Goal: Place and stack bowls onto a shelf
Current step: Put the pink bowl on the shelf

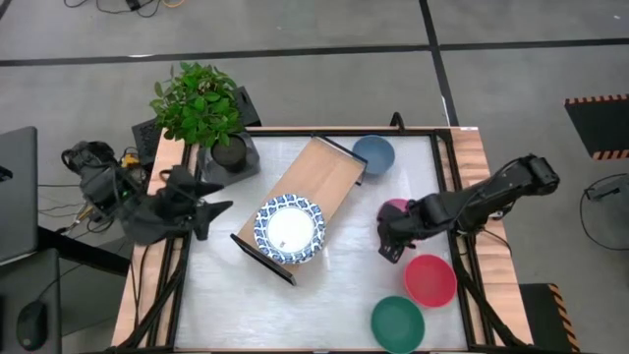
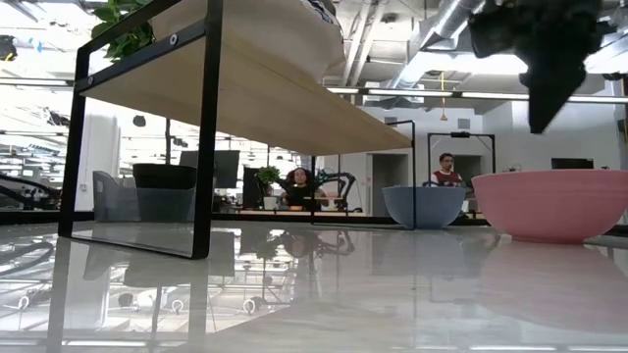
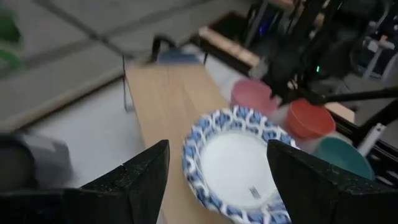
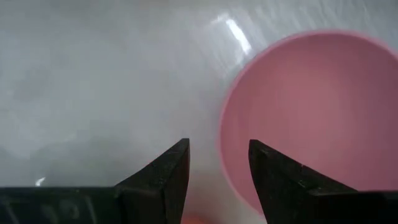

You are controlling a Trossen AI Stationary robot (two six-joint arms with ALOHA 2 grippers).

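High view: potted plant [image 1: 200, 110] beside shelf [image 1: 313, 183], bowls [image 1: 429, 279] scattered

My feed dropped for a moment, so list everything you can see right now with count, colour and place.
shelf: one, light wood with black ends, lying diagonally mid-table.
patterned dishes: white with blue rims, stacked on the shelf's near end; count unclear.
blue bowl: one, on the table at the shelf's far end.
pink bowl: one, right of the shelf, under the right pincer.
red bowl: one, near right part of the table.
green bowl: one, at the near edge, beside the red one.
plant: one, green, in a dark pot, far left corner.
left pincer: open, left of the dishes.
right pincer: open, above the pink bowl's rim.
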